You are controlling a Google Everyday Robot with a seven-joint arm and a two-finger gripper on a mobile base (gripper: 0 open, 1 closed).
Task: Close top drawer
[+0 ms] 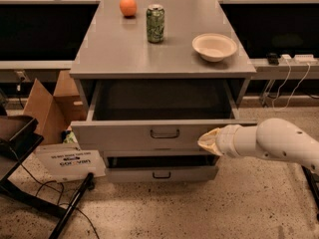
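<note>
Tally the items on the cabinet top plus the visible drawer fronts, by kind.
Orange: 1
Green can: 1
Bowl: 1
Drawer fronts: 2 (top drawer, open; lower drawer)
Total: 5
Gripper is at the top drawer's front, right of its handle.

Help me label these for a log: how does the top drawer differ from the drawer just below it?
The top drawer is pulled far out, its inside showing; the lower drawer sits much further back. The top drawer's front is taller, the lower drawer's shorter. The gripper is at the right of the top drawer's front, not at the lower drawer. Both are grey with a small dark centre handle.
</note>
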